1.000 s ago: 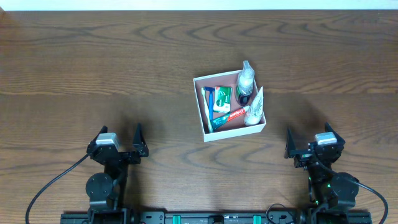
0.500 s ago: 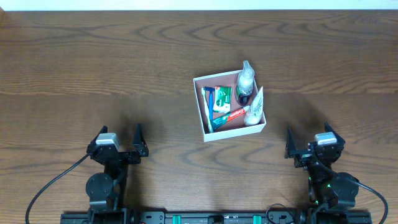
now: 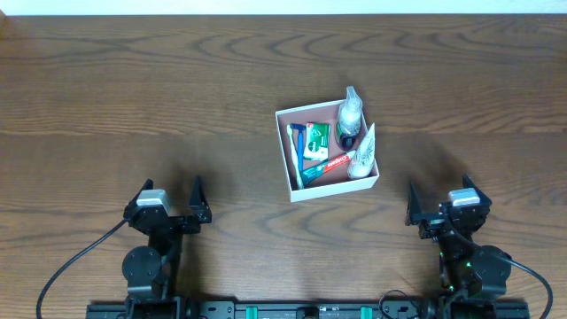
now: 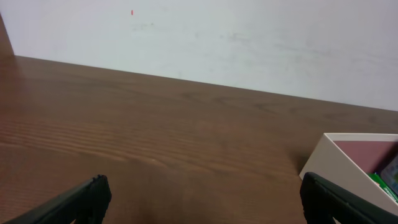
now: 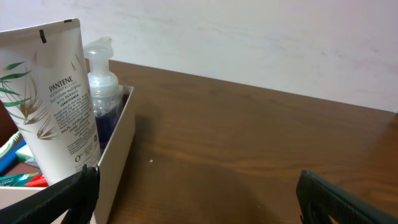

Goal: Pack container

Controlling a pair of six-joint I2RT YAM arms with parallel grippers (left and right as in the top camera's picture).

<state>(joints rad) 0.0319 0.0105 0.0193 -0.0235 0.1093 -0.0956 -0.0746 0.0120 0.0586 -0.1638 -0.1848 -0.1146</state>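
The container [image 3: 285, 151], a shallow white-walled square box with a pinkish inside, sits a little right of the table's middle. It holds a clear pump bottle [image 3: 350, 113], a white Pantene tube [image 3: 363, 154], a red toothpaste tube [image 3: 324, 166], a green packet [image 3: 317, 136] and a blue razor [image 3: 299, 140]. My left gripper [image 3: 170, 204] rests open near the front left, with nothing between its fingers. My right gripper [image 3: 441, 204] rests open at the front right, also with nothing in it. The right wrist view shows the Pantene tube [image 5: 53, 99], the pump bottle [image 5: 102, 87] and the container's wall [image 5: 118, 146]; a corner of the container [image 4: 348, 168] shows in the left wrist view.
Bare brown wood table [image 3: 133, 97] surrounds the box on all sides. A white wall [image 4: 217, 37] runs behind the table's far edge. Black cables [image 3: 66, 266] trail from the grippers' wrists at the front edge.
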